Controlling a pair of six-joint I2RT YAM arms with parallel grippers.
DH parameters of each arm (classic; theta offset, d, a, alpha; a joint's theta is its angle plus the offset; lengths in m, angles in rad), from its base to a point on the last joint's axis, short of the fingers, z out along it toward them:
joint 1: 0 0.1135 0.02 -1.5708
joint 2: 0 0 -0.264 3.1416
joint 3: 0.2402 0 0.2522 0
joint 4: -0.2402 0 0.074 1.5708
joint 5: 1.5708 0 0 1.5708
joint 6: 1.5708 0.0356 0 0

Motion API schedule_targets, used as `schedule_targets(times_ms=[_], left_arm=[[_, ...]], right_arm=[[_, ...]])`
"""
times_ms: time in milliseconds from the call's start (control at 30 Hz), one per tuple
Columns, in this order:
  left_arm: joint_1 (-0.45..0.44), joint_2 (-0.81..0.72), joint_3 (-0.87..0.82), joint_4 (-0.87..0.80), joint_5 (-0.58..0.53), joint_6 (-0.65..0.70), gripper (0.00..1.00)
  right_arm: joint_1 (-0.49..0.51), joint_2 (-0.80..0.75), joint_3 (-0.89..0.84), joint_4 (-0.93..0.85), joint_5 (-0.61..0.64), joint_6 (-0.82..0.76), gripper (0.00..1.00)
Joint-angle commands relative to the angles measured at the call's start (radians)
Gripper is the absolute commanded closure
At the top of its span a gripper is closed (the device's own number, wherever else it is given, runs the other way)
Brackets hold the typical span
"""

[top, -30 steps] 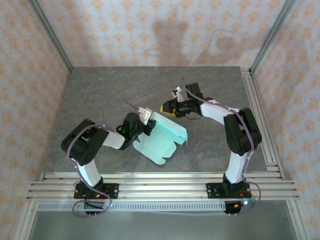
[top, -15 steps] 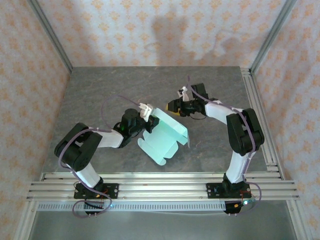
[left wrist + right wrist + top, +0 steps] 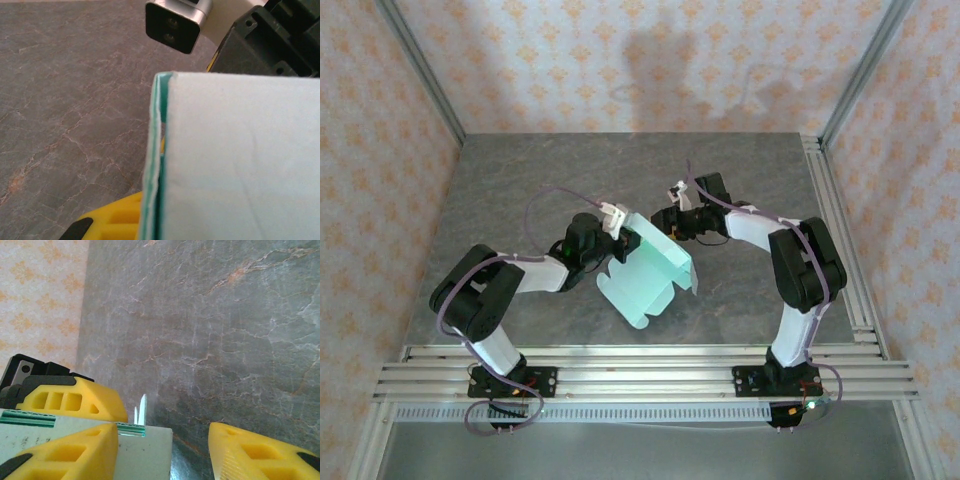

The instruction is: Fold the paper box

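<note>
In the top view, the left claw pinches the 11 o'clock edge of the paper box. The box sits near the middle of the table, its rounded flaps reaching toward 7 o'clock. The right claw, at the box's 12 o'clock corner, stands spread, and the card's edge reaches in between its fingers.

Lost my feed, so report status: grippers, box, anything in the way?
Left gripper shut on far edge of the pale mint-green card paper box. Right gripper open, fingers close beside that edge. No obstruction seen on the grey marbled tabletop.
</note>
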Motion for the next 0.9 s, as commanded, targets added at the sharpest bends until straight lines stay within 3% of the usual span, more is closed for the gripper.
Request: schedule_targets(times_ms=[0,167,333,567,867], left_arm=[[0.007,0.02,0.046,0.003,-0.075,0.004,1.0],[0.007,0.042,0.024,-0.037,-0.123,0.072,1.0],[-0.012,0.043,-0.018,-0.028,-0.191,0.106,1.0],[-0.038,0.057,-0.061,-0.04,-0.317,0.131,1.0],[-0.044,0.1,-0.064,-0.003,-0.366,0.124,0.98]], right_arm=[[0.03,-0.06,0.002,-0.043,0.014,-0.054,0.49],[-0.036,-0.078,-0.014,0.049,0.086,0.054,0.47],[-0.042,-0.052,0.02,0.044,0.054,0.07,0.38],[0.014,-0.021,0.055,0.014,-0.006,0.018,0.33],[0.064,0.046,0.103,-0.022,-0.031,-0.004,0.33]])
